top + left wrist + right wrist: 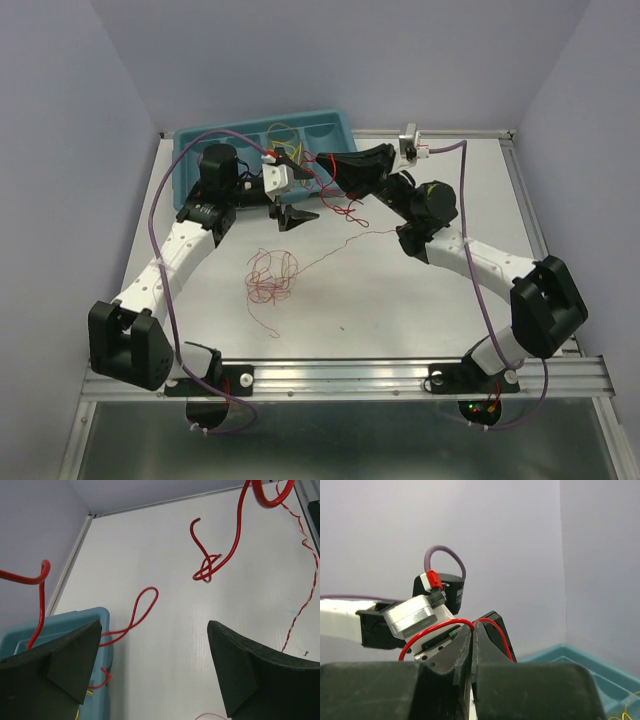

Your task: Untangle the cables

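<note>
A teal plastic compartment tray [320, 128] sat at the far left of the white metal table [430, 300], with thin yellow wires [285, 133] in it. Before the tray, mid-table, lay a tangle of thin red wire [272, 278]. Between them hung the left gripper [297, 217]. To its right, the right gripper [473, 630] pinched a thicker red cable [235, 540] above the table.
</note>
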You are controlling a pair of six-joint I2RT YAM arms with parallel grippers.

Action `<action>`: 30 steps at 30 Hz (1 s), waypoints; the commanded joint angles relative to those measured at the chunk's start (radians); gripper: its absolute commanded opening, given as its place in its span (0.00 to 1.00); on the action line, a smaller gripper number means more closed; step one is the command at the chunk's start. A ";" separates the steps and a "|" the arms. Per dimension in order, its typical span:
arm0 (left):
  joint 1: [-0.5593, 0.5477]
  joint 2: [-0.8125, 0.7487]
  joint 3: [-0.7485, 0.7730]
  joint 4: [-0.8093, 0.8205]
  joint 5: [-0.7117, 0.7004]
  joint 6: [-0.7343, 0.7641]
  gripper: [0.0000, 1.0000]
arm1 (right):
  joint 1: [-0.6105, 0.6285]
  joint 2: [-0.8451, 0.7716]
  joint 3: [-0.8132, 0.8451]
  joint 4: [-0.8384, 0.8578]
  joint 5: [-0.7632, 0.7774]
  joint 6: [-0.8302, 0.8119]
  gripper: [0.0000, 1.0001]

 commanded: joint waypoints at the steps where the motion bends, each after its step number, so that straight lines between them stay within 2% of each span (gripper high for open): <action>1: -0.004 -0.056 -0.073 0.254 -0.086 -0.165 0.99 | 0.009 -0.007 -0.041 0.165 0.053 0.027 0.00; 2: -0.005 -0.076 -0.120 0.340 -0.102 -0.220 0.99 | 0.010 -0.011 -0.049 0.177 0.069 0.027 0.00; 4: -0.013 -0.096 -0.162 0.400 -0.158 -0.269 0.99 | 0.010 -0.005 -0.066 0.211 0.081 0.032 0.00; 8: -0.016 -0.124 -0.188 0.432 -0.227 -0.309 0.99 | 0.012 0.009 -0.060 0.225 0.101 0.038 0.00; 11: -0.016 -0.159 -0.209 0.434 -0.274 -0.290 0.99 | 0.012 0.018 -0.051 0.224 0.092 0.046 0.01; 15: -0.011 -0.187 -0.186 0.347 -0.385 -0.253 0.99 | 0.012 0.018 -0.048 0.222 0.064 0.055 0.00; 22: -0.008 -0.251 -0.199 0.321 -0.448 -0.214 0.99 | 0.012 0.015 -0.040 0.208 0.043 0.069 0.01; 26: 0.007 -0.207 -0.118 0.264 -0.394 -0.130 0.99 | 0.012 0.027 -0.020 0.205 0.012 0.092 0.01; 27: 0.016 -0.186 -0.082 0.182 -0.301 -0.100 0.99 | 0.012 0.035 -0.011 0.205 -0.002 0.102 0.01; 30: 0.045 -0.098 0.045 0.068 -0.206 -0.072 0.99 | 0.013 0.048 0.003 0.204 -0.023 0.115 0.01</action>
